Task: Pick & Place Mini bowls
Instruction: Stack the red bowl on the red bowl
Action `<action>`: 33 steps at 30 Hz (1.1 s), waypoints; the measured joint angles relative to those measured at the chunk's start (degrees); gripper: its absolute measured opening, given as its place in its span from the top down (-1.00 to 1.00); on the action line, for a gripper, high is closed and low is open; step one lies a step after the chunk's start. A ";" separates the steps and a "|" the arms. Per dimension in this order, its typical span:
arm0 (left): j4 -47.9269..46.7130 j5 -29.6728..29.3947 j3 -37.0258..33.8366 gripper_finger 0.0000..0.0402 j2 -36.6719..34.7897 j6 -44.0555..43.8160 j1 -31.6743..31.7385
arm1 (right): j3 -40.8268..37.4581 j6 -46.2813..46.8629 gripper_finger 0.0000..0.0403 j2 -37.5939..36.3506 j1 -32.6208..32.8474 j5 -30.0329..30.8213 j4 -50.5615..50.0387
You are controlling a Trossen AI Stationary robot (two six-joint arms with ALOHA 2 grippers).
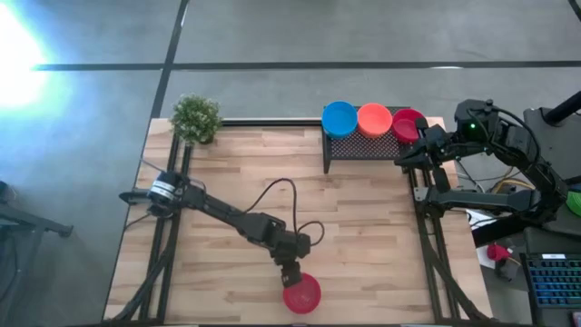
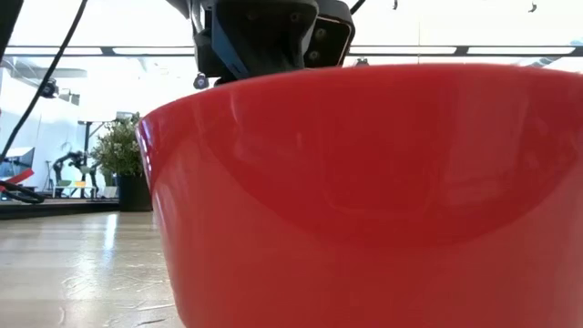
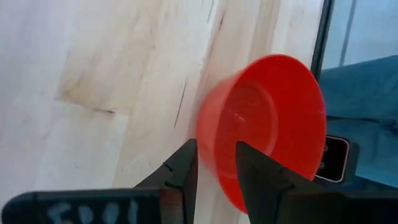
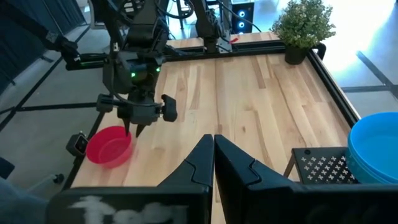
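The red bowl (image 2: 364, 196) fills my low view, right against the lens, with the left claw (image 2: 264, 41) sitting on its far rim. From the left wrist I see the claw's two fingers (image 3: 261, 180) straddling the bowl's wall, one inside and one outside, not yet closed on the rim near me, so I read it as about to grip the bowl. The bowl stands at the fingertips, at the table's front edge, and looks tipped. It has not left the wood.

From above, the left claw (image 1: 291, 274) is far out from its base, with the bowl (image 1: 301, 293) just beyond it. Well away, at the far side of the table, a dark rack (image 1: 363, 145) carries a blue bowl (image 1: 339, 118), an orange bowl (image 1: 374, 119) and a second red bowl (image 1: 408, 124) in a row. The right claw (image 1: 419, 145) waits beside that rack with its fingers shut on nothing (they meet tip to tip in its own wrist view). A plant (image 1: 195, 118) stands in the far corner, out of the way.

My judgement: this is the pick, with the grip about to be made. Next I need to close the fingers, then a clean lift, keeping the pinch firm because a rim hold lets the bowl swing, then a long carry back across the table toward the rack.
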 joint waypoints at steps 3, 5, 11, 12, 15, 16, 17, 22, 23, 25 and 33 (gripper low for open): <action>-0.10 -0.36 -0.01 0.50 0.32 -0.05 -0.54 | 0.00 0.02 0.95 0.02 0.00 0.02 0.00; 0.52 -0.43 -0.33 0.50 0.32 -0.37 -0.79 | 0.00 0.01 0.95 0.02 0.00 0.02 0.00; 3.14 -1.59 -2.26 0.50 0.34 -1.53 -1.78 | 0.00 0.00 0.95 0.02 0.00 0.07 0.02; 3.18 -1.82 -2.66 0.50 0.53 -2.26 -1.83 | 0.00 -0.10 0.95 0.02 0.00 0.08 0.00; 3.28 -1.77 -2.91 0.50 0.92 -3.48 -1.91 | 0.00 -0.20 0.95 0.02 -0.01 0.12 0.01; 4.22 -1.80 -2.90 0.50 1.00 -3.45 -1.91 | 0.00 -0.20 0.95 0.02 -0.01 0.15 0.02; 4.89 -1.80 -2.86 0.50 1.00 -3.34 -1.92 | 0.00 -0.20 0.95 0.02 0.00 0.16 0.02; 7.17 -1.95 -2.87 0.50 2.54 -3.29 -2.31 | 0.00 -0.42 0.95 0.02 -0.02 0.20 0.02; 8.11 -1.92 -2.89 0.50 3.00 -3.50 -2.41 | 0.00 -0.42 0.95 0.02 -0.02 0.20 0.02; 10.11 -1.72 -2.85 0.50 3.75 -3.41 -2.65 | -0.01 -0.42 0.95 0.02 -0.01 0.21 0.02; 10.79 -0.98 -2.16 0.85 4.28 -2.10 -2.65 | -0.01 -0.37 0.95 0.02 -0.02 0.22 0.02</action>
